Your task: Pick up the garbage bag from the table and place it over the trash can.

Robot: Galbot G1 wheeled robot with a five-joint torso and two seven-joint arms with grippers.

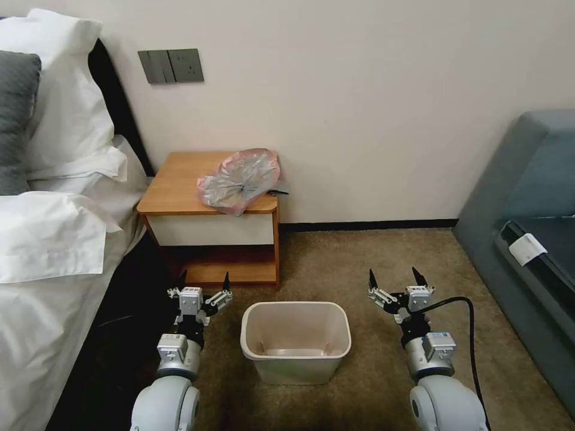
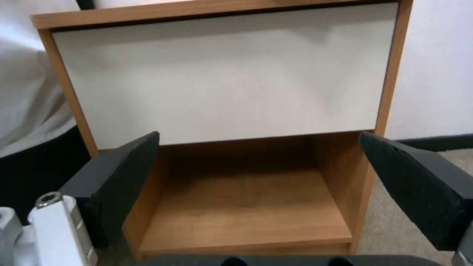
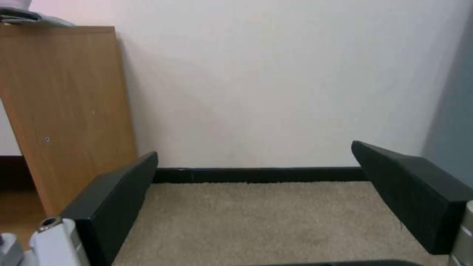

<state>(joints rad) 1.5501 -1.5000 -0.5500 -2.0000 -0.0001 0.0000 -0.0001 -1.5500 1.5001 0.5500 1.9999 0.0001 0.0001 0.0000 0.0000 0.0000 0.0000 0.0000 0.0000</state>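
I see the garbage bag (image 1: 239,179) crumpled on the nightstand (image 1: 173,185) tabletop, at its right front corner, one fold hanging over the front edge. The trash can (image 1: 295,341) sits on the carpet (image 1: 359,257) in front of the nightstand, between my two arms. Left gripper (image 1: 203,280) is low by the open lower shelf (image 2: 246,207) — jaws wide, holding nothing. Right gripper (image 1: 395,276) is over the carpet, right of the can — jaws wide too, holding nothing.
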